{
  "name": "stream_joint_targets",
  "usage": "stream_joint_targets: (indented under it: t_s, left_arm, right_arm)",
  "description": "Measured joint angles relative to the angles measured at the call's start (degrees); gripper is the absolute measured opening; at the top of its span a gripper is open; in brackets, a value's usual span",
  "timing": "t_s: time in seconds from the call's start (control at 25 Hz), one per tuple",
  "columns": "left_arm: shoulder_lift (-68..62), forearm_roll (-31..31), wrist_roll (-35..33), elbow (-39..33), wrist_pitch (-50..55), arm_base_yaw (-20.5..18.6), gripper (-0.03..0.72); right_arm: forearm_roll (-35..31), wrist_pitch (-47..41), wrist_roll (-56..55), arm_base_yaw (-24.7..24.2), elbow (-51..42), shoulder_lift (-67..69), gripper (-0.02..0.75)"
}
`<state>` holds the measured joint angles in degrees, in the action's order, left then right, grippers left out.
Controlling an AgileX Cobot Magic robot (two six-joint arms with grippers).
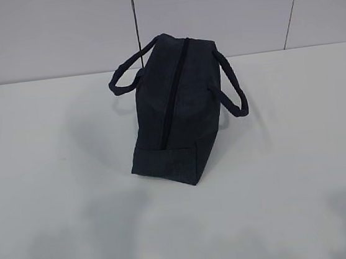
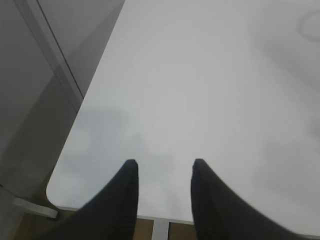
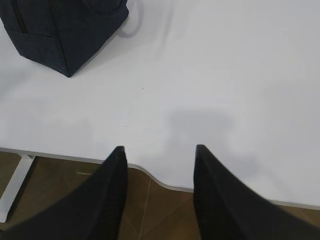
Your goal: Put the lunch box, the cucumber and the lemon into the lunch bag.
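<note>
A dark navy lunch bag stands upright mid-tabletop, zipper running along its top, a looped handle drooping to each side. It looks soft and light (likely to sag), so a handle or the zipper edge seems the best hold. No lunch box, cucumber or lemon is visible. The left pincer and right pincer hover near the tabletop's edge, both partly open and empty, touching nothing.

matt cloth lunch bag, smooth table
</note>
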<state>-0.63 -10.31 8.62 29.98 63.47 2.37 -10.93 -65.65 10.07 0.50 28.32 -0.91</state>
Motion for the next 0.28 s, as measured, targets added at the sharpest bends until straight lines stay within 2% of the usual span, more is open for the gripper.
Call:
stream_joint_targets:
  t_s: [0.28]
  left_arm:
    - [0.0, 0.0, 0.0, 0.0, 0.0, 0.0, 0.241]
  right_arm:
    - [0.0, 0.0, 0.0, 0.0, 0.0, 0.0, 0.335]
